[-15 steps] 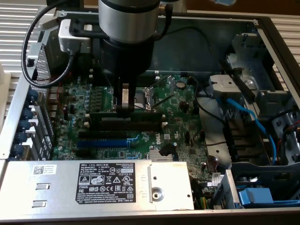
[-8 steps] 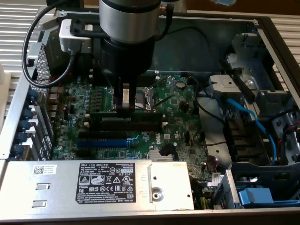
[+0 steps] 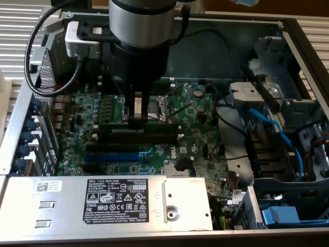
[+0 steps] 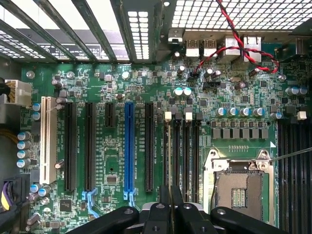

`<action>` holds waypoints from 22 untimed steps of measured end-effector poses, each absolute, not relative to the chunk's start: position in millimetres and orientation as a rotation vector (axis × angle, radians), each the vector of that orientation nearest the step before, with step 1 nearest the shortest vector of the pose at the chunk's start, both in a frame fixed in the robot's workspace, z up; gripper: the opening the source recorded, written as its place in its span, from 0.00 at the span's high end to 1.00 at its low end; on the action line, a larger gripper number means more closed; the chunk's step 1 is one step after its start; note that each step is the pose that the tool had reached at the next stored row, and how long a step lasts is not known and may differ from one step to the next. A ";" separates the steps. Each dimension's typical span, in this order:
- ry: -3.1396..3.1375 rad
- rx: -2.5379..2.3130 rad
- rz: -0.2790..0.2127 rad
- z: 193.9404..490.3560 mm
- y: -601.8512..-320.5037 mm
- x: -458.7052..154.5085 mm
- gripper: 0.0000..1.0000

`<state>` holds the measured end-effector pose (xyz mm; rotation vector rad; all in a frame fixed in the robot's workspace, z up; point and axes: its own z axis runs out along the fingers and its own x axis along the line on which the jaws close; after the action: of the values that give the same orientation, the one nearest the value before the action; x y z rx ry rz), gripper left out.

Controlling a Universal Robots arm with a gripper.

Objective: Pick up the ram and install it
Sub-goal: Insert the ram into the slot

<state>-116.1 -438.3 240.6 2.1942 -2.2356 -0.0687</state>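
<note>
The ram [image 3: 159, 126] is a long dark-green stick lying along the memory slot closest to the expansion slots, level with the board. My gripper [image 3: 136, 121] comes straight down on its middle, fingers close together on its top edge. In the wrist view the two black fingertips [image 4: 165, 202] stand nearly shut at the gripper [image 4: 170, 201]. The ram's thin edge [image 4: 170, 161] runs out from between them, in line with the row of black memory slots [image 4: 192, 156]. Whether the ram sits fully down in its slot I cannot tell.
Empty black memory slots [image 3: 133, 139] lie on one side of the ram, a blue expansion slot [image 3: 110, 156] on the other. A metal power-supply box [image 3: 103, 198] with a black label borders the board. Blue cables [image 3: 267, 123] and drive bays fill the exterior view's right. Case walls surround everything.
</note>
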 end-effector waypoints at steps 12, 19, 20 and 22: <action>-2.245 2.185 -0.069 239.2 -437.8 -116.8 0.87; -2.245 2.185 -0.069 238.5 -438.0 -117.1 0.87; -2.245 2.184 -0.069 238.4 -438.0 -117.1 0.87; -2.244 2.186 -0.069 238.0 -437.4 -117.0 0.87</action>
<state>-117.0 -437.4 238.0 2.1860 -2.2436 -0.0685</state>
